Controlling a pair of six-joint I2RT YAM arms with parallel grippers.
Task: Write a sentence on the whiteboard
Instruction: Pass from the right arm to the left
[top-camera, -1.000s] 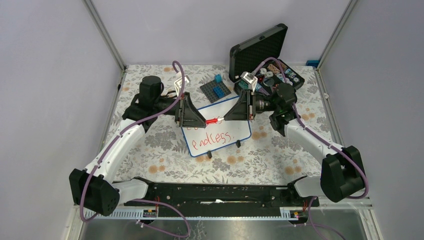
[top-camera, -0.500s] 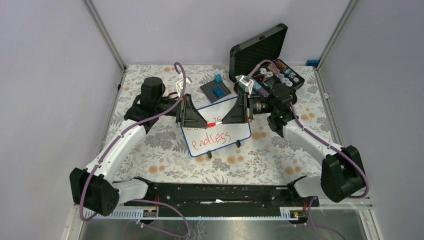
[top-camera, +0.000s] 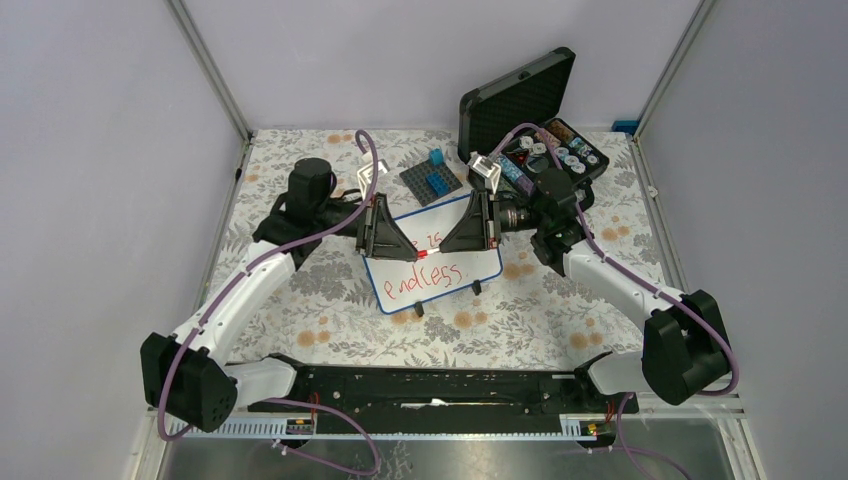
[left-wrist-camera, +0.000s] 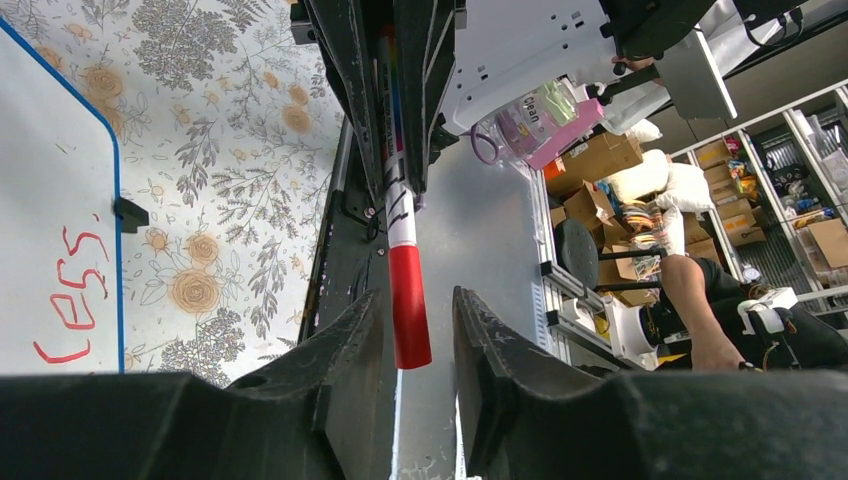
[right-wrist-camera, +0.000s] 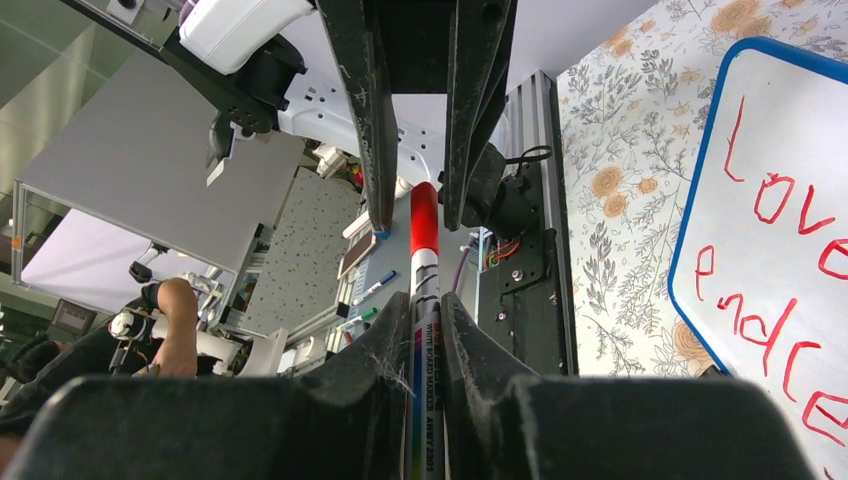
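The whiteboard (top-camera: 452, 272) lies mid-table with the red sentence (top-camera: 425, 277) on it; "Love" and "endle" read in the right wrist view (right-wrist-camera: 790, 290). The board also shows in the left wrist view (left-wrist-camera: 50, 150). My right gripper (top-camera: 445, 243) is shut on the white barrel of a marker (right-wrist-camera: 427, 400) held level above the board. Its red cap (left-wrist-camera: 410, 305) sits between the open jaws of my left gripper (left-wrist-camera: 412, 320), close to one finger, no clear squeeze. The two grippers face each other tip to tip, the left gripper (top-camera: 408, 248) on the left.
An open black case (top-camera: 530, 115) with small parts stands at the back right. A grey studded baseplate (top-camera: 432, 183) with blue bricks lies just behind the board. Purple cables loop over both arms. Metal frame posts rise at the table's back corners.
The two grippers have narrowed the gap between them above the board. The marker's red cap, earlier bare between them, now lies inside the left jaws.
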